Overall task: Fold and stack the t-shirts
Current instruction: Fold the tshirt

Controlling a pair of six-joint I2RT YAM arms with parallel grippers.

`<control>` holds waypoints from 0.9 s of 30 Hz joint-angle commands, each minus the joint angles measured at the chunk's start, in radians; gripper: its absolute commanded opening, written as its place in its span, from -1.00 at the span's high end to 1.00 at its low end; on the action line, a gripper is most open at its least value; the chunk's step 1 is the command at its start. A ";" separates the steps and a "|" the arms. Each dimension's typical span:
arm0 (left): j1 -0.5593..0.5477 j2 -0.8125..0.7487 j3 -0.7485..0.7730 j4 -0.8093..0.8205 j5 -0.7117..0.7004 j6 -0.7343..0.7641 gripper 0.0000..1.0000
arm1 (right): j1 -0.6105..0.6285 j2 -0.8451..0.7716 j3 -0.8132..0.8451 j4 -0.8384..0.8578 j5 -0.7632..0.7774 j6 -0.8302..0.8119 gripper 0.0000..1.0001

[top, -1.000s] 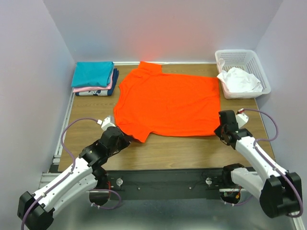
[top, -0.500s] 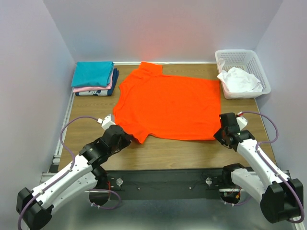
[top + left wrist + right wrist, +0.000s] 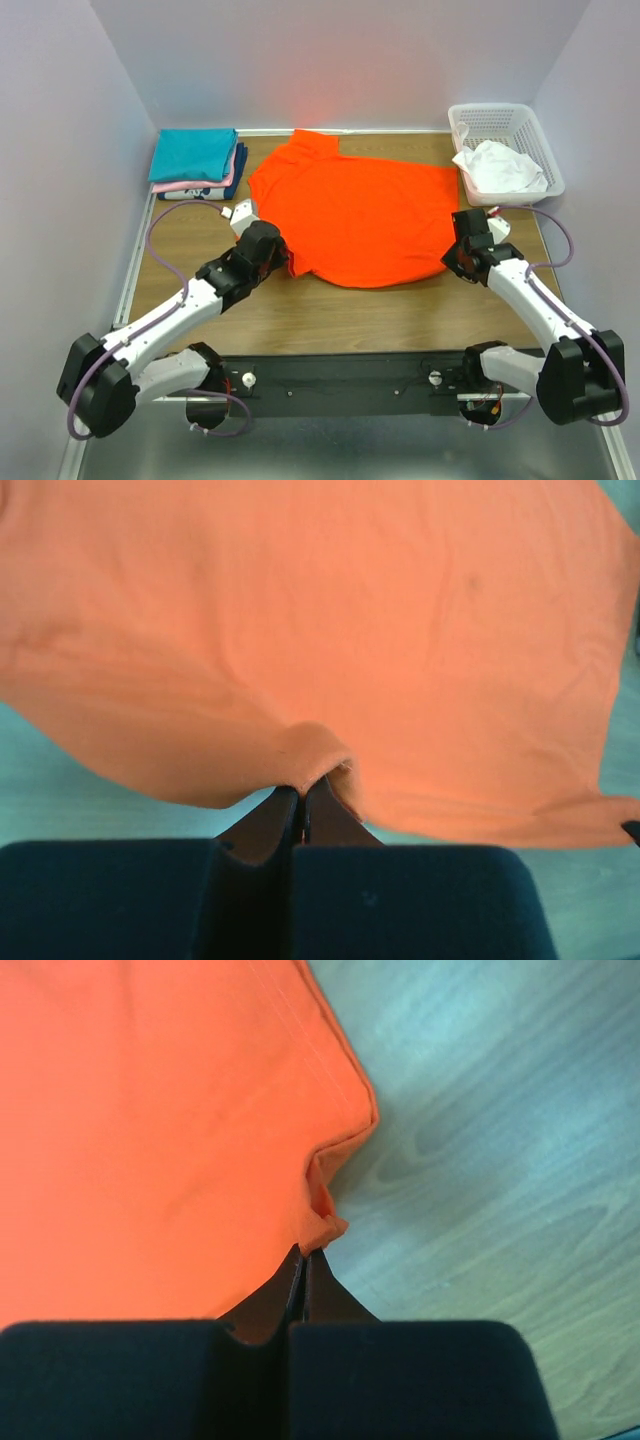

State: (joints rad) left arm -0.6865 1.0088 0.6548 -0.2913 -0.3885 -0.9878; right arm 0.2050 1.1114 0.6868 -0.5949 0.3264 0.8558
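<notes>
Though spread mostly flat on the table point(image 3: 330, 310), rose in a small peak at 2 near-edge points: orange-red t-shirt point(image 3: 360, 215). Clamped tight on its near-left edge: left gripper point(image 3: 303, 798). Clamped tight on its near-right corner: right gripper point(image 3: 304, 1258). Stacked folded at far-left corner: teal t-shirt point(image 3: 193, 152) on top, pink t-shirt point(image 3: 228, 181) beneath, navy t-shirt point(image 3: 238, 166) lowest. Lay crumpled in the basket point(image 3: 505, 120) at far right: white t-shirt point(image 3: 500, 168).
</notes>
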 commanded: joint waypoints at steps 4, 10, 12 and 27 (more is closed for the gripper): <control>0.091 0.164 0.136 0.084 -0.024 0.193 1.00 | 0.007 0.119 0.124 0.056 0.094 -0.035 0.96; 0.151 0.267 0.186 0.152 0.049 0.245 1.00 | 0.005 0.191 0.195 0.073 0.128 -0.052 0.96; 0.173 0.295 0.206 0.164 0.065 0.265 1.00 | 0.005 0.224 0.226 0.075 0.145 -0.058 0.97; 0.278 0.585 0.348 0.250 0.138 0.371 1.00 | -0.018 0.450 0.385 0.106 0.163 -0.100 0.97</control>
State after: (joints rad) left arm -0.4351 1.5417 0.9665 -0.0715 -0.2787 -0.6571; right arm 0.2039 1.5307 1.0294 -0.5072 0.4335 0.7677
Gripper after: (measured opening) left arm 0.010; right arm 0.016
